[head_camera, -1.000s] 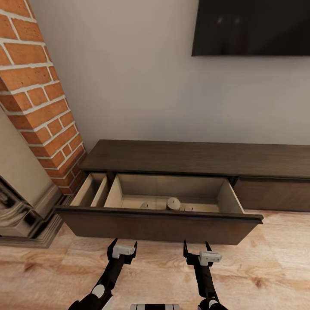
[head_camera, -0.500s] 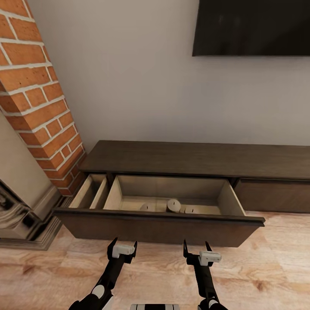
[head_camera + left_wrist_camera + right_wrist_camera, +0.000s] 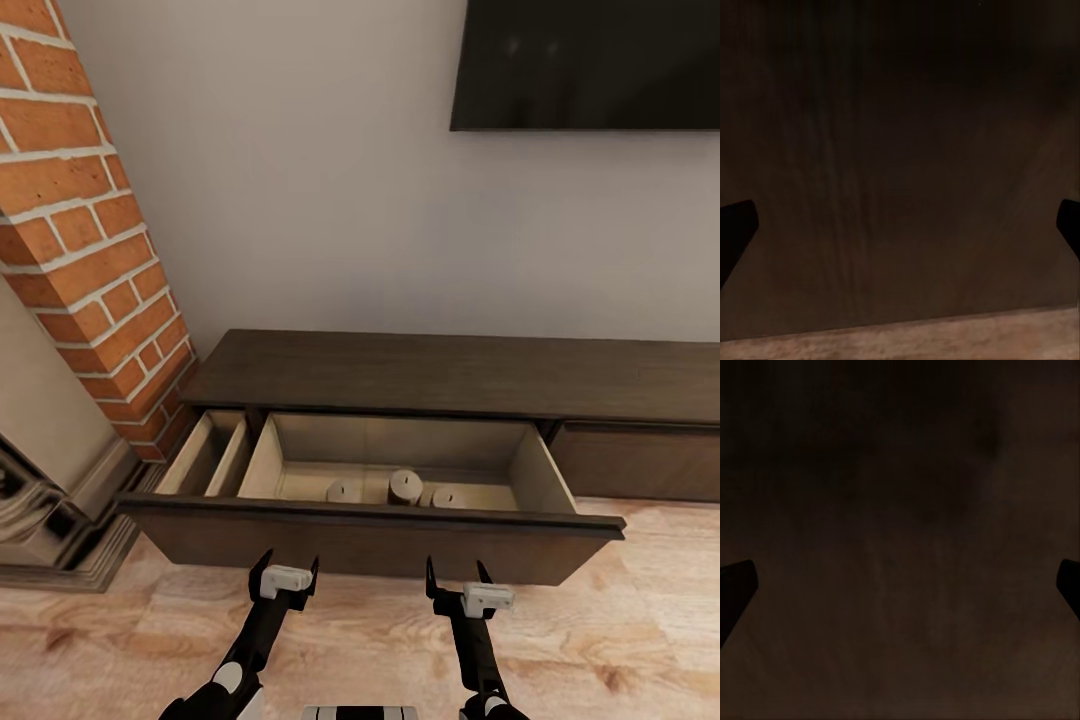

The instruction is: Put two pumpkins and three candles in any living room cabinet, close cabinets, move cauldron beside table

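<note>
The dark brown cabinet (image 3: 460,372) runs along the wall with its wide drawer pulled out. On the drawer's pale floor sit three grey-beige candles: one on the left (image 3: 343,491), a taller-looking one in the middle (image 3: 405,485) and one on the right (image 3: 447,496). My left gripper (image 3: 288,563) and right gripper (image 3: 456,570) hang open and empty just short of the drawer front (image 3: 370,538). That dark front panel (image 3: 900,150) (image 3: 900,525) is close ahead in both wrist views, between the spread fingertips. The pumpkins, the cauldron and the table are out of view.
A brick column (image 3: 80,230) and a stone fireplace surround (image 3: 40,490) stand at the left. A narrow side compartment (image 3: 205,455) adjoins the open drawer. A closed drawer front (image 3: 640,462) lies to the right, a black TV (image 3: 590,65) hangs above, and wood floor (image 3: 620,620) spreads below.
The whole view has shifted: the cabinet and open drawer sit lower and larger in the picture, showing more of the candles. Both grippers keep their pose and stay open.
</note>
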